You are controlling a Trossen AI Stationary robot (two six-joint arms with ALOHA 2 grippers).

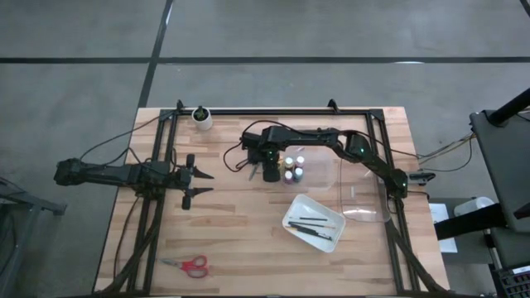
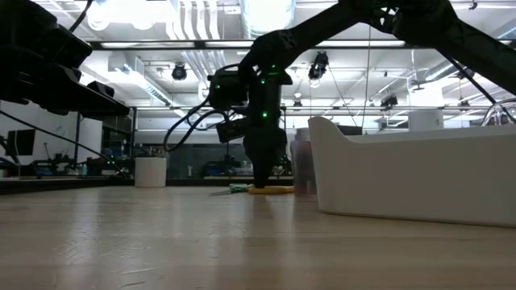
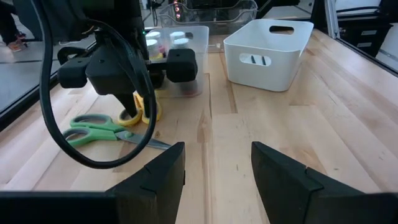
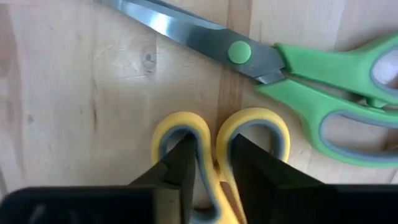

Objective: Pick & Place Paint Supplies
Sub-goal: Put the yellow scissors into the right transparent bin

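Observation:
Yellow-handled scissors (image 4: 179,122) lie flat on the wooden table beside green-handled scissors (image 4: 323,68), left of a clear box of small paint bottles (image 1: 294,170). My right gripper (image 4: 214,158) stands over the yellow handle, pointing down, closing on it. It also shows in the high view as my right gripper (image 1: 269,172). Red-handled scissors (image 1: 192,265) lie near the front left. Thin dark brushes (image 1: 315,223) lie in the white tray (image 1: 291,213). My left gripper (image 1: 203,184) waits open at the table's left, holding nothing. My right gripper comes from above, pointing down, with one fingertip (image 4: 183,165) inside each of the yellow scissors' two handle rings. It is closing on the rings' adjoining inner sides (image 4: 209,163) between the fingers. The scissors lie flat on the table (image 2: 270,190).
A small white cup (image 1: 201,118) stands at the back left. A second clear container (image 1: 358,192) sits right of the bottle box. The green scissors' blades (image 4: 180,28) lie just beyond the yellow rings. Bare wood (image 1: 240,240) spreads between the tray and the red scissors.

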